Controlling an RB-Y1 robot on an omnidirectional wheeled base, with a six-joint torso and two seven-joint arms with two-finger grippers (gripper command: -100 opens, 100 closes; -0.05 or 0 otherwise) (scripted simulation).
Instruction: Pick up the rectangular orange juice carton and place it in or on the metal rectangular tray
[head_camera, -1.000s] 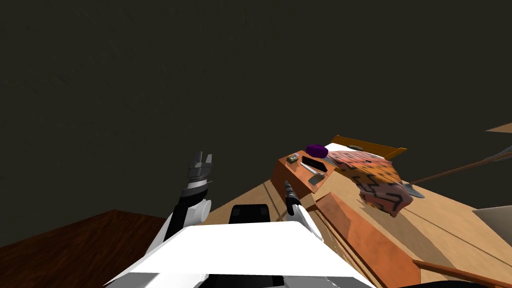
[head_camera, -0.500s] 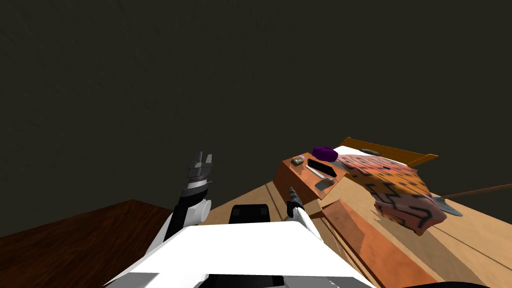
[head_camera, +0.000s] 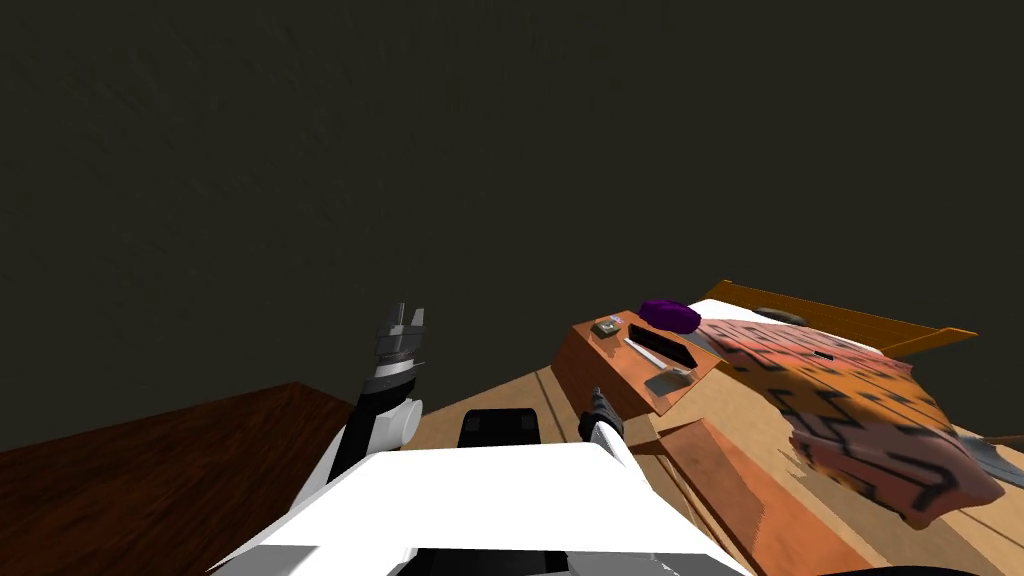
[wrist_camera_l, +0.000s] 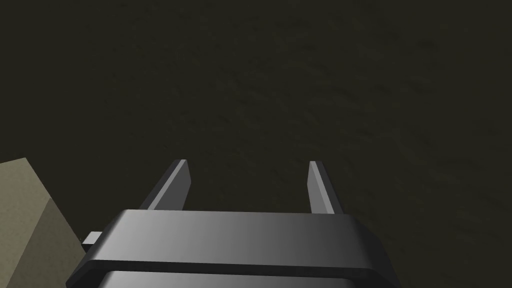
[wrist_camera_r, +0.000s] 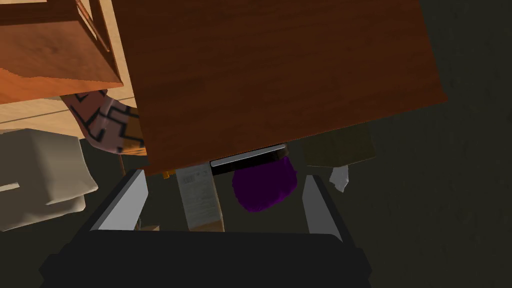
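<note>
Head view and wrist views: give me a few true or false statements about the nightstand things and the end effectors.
1. The left end effector and right end effector are both open: true.
2. The purple thing is in the right end effector: false; it sits on the nightstand beside the tray.
3. The left end effector holds the tray: false; it is empty.
4. A patterned blanket lies on the bed: true.
</note>
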